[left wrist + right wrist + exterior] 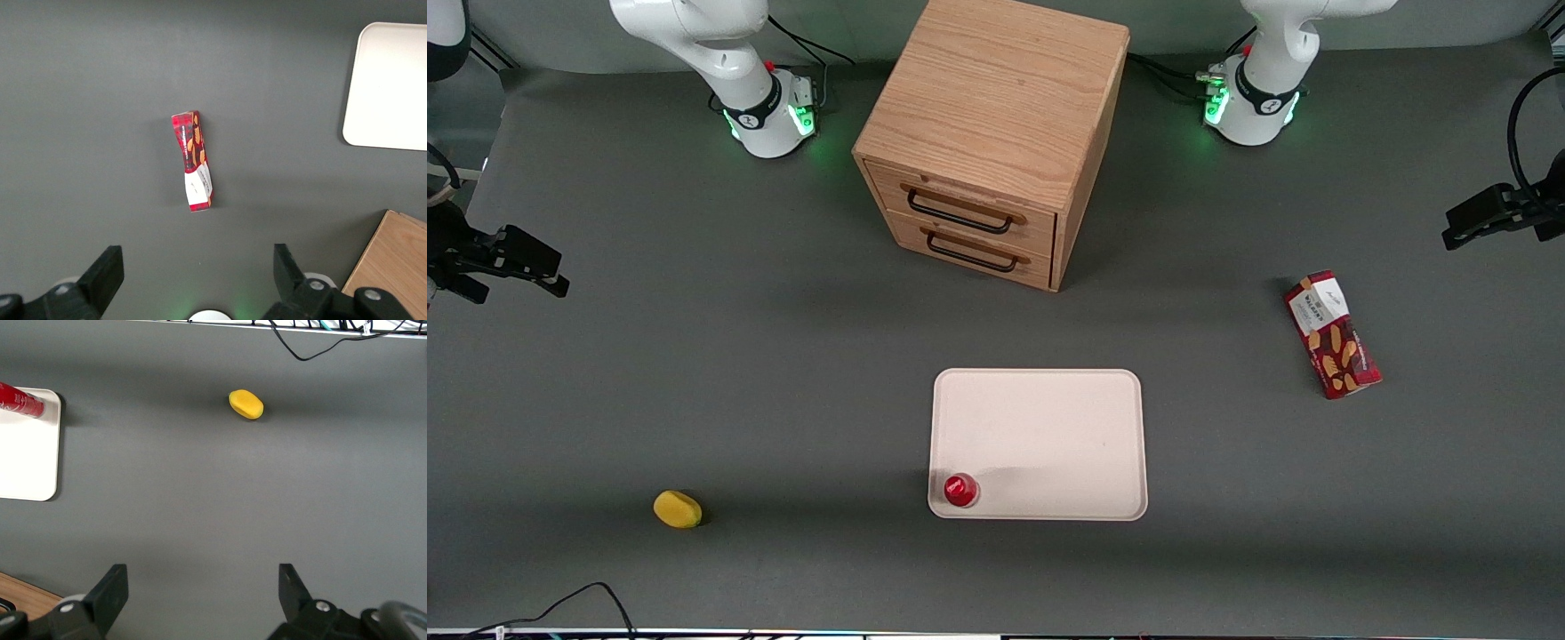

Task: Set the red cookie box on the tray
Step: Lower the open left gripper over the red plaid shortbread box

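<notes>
The red cookie box [1332,335] lies flat on the grey table toward the working arm's end, its white label end pointing away from the front camera. The wrist view shows the box [193,160] on bare table. The left arm's gripper [1458,227] hangs high above the table, farther from the front camera than the box and apart from it. The gripper [198,267] is open, with nothing between its fingers. The cream-white tray [1049,436] lies mid-table, nearer the front camera than the cabinet; a corner of the tray [390,87] appears in the wrist view.
A small round red object [960,490] stands on the tray's corner nearest the front camera. A wooden two-drawer cabinet [996,133] stands mid-table, farther from the camera than the tray. A yellow object [678,509] lies toward the parked arm's end.
</notes>
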Robot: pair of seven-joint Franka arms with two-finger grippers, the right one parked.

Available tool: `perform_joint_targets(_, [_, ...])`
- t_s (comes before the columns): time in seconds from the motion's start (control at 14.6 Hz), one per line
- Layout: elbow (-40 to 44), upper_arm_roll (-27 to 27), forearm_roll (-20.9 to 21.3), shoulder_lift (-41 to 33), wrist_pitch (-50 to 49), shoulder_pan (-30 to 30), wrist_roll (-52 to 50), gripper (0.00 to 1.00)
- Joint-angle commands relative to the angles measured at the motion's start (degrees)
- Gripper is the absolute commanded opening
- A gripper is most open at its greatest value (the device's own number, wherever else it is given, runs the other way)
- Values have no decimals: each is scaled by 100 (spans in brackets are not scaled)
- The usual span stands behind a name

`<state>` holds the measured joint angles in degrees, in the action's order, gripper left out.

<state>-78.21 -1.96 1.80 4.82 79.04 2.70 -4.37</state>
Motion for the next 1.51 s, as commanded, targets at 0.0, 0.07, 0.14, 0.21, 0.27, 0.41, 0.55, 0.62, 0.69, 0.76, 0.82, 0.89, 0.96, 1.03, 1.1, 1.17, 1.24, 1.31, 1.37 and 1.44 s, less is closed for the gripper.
perform_joint_targets(0.0, [167,-103,48,72,-274,125,-20,100])
perform_joint_targets(0.07, [192,-103,40,115,-266,126,32,100])
perform_joint_targets(0.14, [184,-103,40,150,-249,126,41,100])
perform_joint_targets(0.21, [184,-94,40,264,-214,160,50,100])
perform_joint_targets(0.27, [166,-94,31,387,-170,169,59,100])
perform_joint_targets(0.41, [1,-94,-39,546,-47,117,59,100])
perform_joint_targets(0.55, [-517,-112,-39,494,312,64,59,100])
perform_joint_targets(0.62, [-789,-112,-48,467,523,3,59,100])
perform_joint_targets(0.69, [-1035,-112,-48,441,803,-32,59,100])
perform_joint_targets(0.76, [-1264,-121,-74,441,1093,-76,68,100])
perform_joint_targets(0.82, [-1536,-112,-135,449,1401,-164,68,100])
perform_joint_targets(0.89, [-1800,-121,-214,450,1726,-182,68,100])
perform_joint_targets(0.96, [-2090,-121,-224,450,2086,-191,68,100])
perform_joint_targets(1.03, [-2345,-121,-241,450,2376,-200,68,100])
perform_joint_targets(1.1, [-2548,-121,-285,450,2614,-269,68,100])
perform_joint_targets(1.17, [-2802,-121,-364,450,2904,-348,94,100])
perform_joint_targets(1.24, [-3092,-121,-417,432,3263,-358,155,100])
perform_joint_targets(1.31, [-3364,-121,-443,432,3598,-393,208,100])
perform_joint_targets(1.37, [-3585,-121,-513,449,3871,-471,339,100])
perform_joint_targets(1.44, [-3796,-121,-636,458,4134,-559,471,100])
